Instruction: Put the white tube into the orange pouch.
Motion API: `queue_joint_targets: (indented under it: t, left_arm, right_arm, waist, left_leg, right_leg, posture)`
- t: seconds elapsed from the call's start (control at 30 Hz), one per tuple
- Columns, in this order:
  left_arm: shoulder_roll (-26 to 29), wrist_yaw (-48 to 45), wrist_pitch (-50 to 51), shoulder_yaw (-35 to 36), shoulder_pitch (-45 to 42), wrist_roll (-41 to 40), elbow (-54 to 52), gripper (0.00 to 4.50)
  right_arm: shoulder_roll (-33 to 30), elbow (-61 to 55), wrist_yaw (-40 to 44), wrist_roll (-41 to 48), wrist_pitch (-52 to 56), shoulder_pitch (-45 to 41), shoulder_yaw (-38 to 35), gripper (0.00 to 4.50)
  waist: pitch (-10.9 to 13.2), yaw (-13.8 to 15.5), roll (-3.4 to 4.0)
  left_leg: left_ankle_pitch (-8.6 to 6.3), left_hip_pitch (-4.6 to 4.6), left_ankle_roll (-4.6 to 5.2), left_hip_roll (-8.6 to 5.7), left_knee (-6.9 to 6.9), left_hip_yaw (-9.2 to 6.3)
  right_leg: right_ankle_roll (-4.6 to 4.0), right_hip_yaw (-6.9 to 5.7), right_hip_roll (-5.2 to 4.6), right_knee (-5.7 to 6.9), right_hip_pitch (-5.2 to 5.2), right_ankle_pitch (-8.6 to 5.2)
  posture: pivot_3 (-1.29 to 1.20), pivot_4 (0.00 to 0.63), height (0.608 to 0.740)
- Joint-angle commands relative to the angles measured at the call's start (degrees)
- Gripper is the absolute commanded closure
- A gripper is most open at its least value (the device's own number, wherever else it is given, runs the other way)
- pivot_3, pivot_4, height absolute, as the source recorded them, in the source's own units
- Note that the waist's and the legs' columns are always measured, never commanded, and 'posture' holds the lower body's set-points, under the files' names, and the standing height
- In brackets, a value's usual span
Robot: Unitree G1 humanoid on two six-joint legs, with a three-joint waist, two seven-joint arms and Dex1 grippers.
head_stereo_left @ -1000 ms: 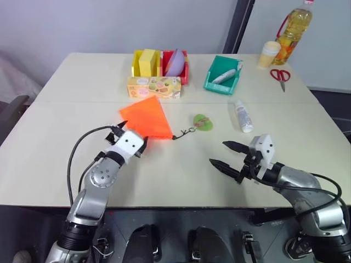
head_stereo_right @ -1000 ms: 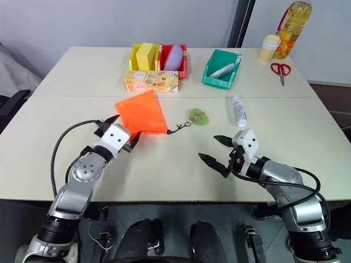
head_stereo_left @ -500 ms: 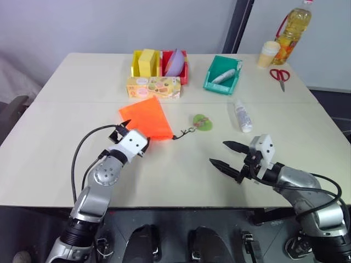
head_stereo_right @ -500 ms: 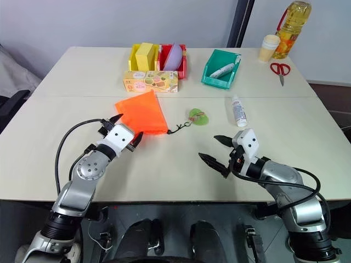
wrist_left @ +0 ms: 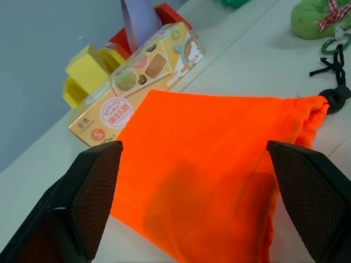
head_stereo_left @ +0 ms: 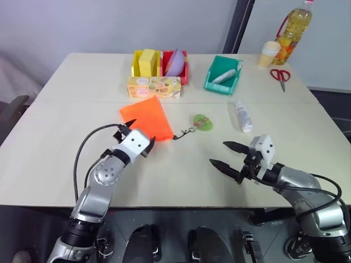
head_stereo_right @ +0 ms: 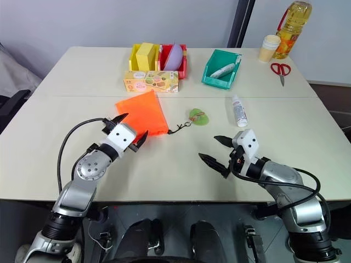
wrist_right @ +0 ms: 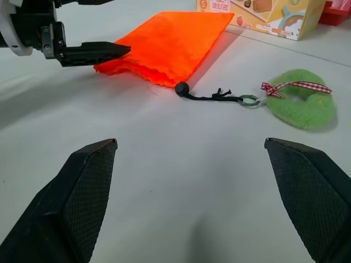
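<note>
the two eye views look forward and down from the head over the whole table, both arms rising from the near edge; they share nearly the same scene, the right eye's picture set slightly sideways. the left wrist view looks level along the left claw, very near the orange pouch, which lies between and just beyond its fingers, with the patterned box farther off. the right wrist view looks low across the tabletop from the right claw, toward the pouch, its cord and green tag, with the left claw ahead at the pouch's near edge. both wrist views share pouch and box.
</note>
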Motion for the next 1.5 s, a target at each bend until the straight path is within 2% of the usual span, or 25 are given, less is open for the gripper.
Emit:
queue_joint_targets:
  t: [0.03,0.3,0.6,0.93,1.4,1.5]
  left_arm:
    - [-0.8,-0.5,-1.8,-1.4,-1.9,0.2,0.4,0.0]
    - [-0.5,-1.1,-4.7,-5.3,-5.4,3.0,5.6,0.0]
    - [-0.8,-0.5,-6.1,-5.5,-7.2,5.3,9.3,0.0]
    - [-0.4,0.9,-6.5,-4.4,-6.4,7.1,8.9,0.0]
    - [3.1,2.3,-6.4,-1.0,-3.5,7.3,8.4,0.0]
    - [2.9,2.0,-7.3,-0.7,-3.3,6.5,7.8,1.36]
  right_arm:
    - [0.4,-2.4,-0.2,0.5,-0.6,0.1,-0.3,0.03]
    - [0.5,-3.0,-0.8,0.7,-0.2,0.2,-0.3,0.03]
    - [0.7,-3.4,-1.4,0.8,0.3,0.1,-0.3,0.03]
    - [1.0,-3.7,-1.5,0.5,0.0,1.1,-0.4,0.03]
    - [0.9,-2.6,-0.7,0.2,-1.0,0.7,-0.4,0.03]
    - [0.8,-2.6,-0.8,0.2,-0.9,0.6,-0.3,0.0]
  waist:
    - [0.0,0.1,0.0]
    - [0.0,0.0,0.0]
    - [0.0,0.0,0.0]
    - [0.0,0.0,0.0]
    - [0.0,0.0,0.0]
    - [0.0,0.0,0.0]
  left_leg:
    - [0.0,0.0,0.0,0.0,0.0,0.0]
    - [0.0,0.0,0.0,0.0,0.02,0.0]
    - [0.0,0.0,0.0,0.0,0.03,0.0]
    - [0.01,0.0,0.0,0.0,0.04,0.0]
    - [0.01,0.0,0.0,0.0,0.06,0.0]
    - [0.01,0.0,0.0,0.0,0.06,0.0]
  right_leg:
    - [0.0,0.0,0.0,0.0,0.0,0.0]
    - [0.01,-0.01,0.01,0.04,-0.01,0.0]
    - [0.01,-0.01,0.01,0.05,-0.01,0.0]
    - [0.02,-0.01,0.01,0.05,-0.01,0.01]
    - [0.03,0.0,0.0,0.12,-0.03,0.01]
    - [0.03,0.0,0.0,0.13,-0.03,0.01]
  posture:
    - [0.0,0.15,0.727]
    - [0.0,0.15,0.727]
    - [0.0,0.15,0.727]
    - [0.0,0.15,0.727]
    - [0.0,0.15,0.727]
    - [0.0,0.15,0.727]
